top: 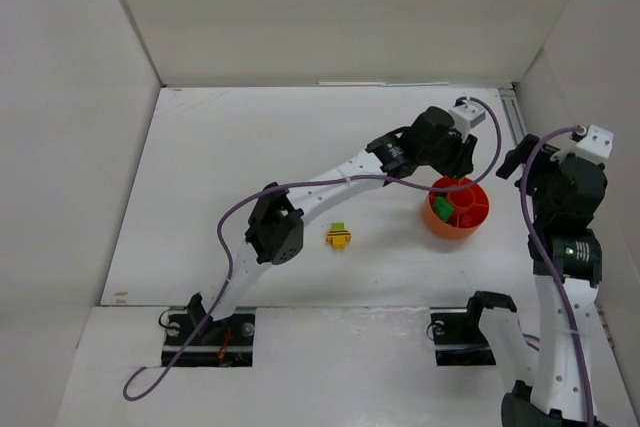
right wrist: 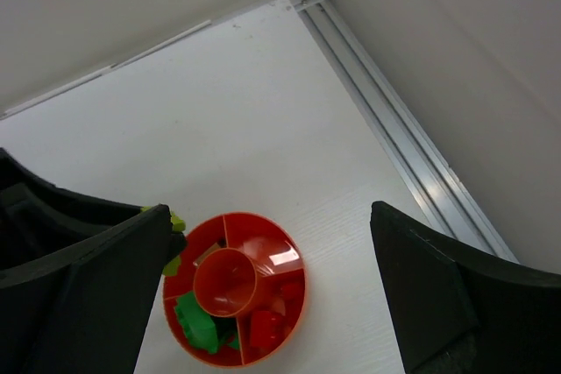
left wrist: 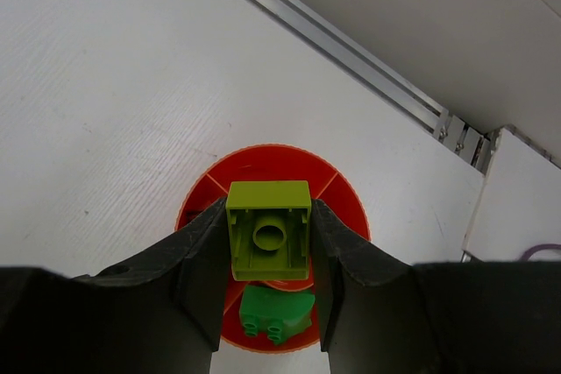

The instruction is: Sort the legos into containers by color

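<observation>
Orange-red bowl (top: 450, 228) near right rail (right wrist: 394, 120) of worktop (top: 250, 167), green lego (left wrist: 276, 311) and red legos (right wrist: 267, 326) in separate compartments, left claw (left wrist: 267, 212) clamped on lime lego (left wrist: 268, 236) above bowl, right claw (right wrist: 272, 215) wide, yellow lego (top: 338, 238) apart on worktop

Found bowl (top: 459, 209) right of table (top: 250, 147) centre, bricks (right wrist: 197, 321) inside. Noted held brick (left wrist: 268, 238) between left gripper (left wrist: 268, 225) fingers, above bowl. Loose bricks (top: 338, 238) left of bowl.

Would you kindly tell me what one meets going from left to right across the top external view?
In order: left arm's base → yellow lego → orange-red bowl → right arm. The left gripper, shut on a lime lego over the bowl, overlaps it and is left out.
</observation>
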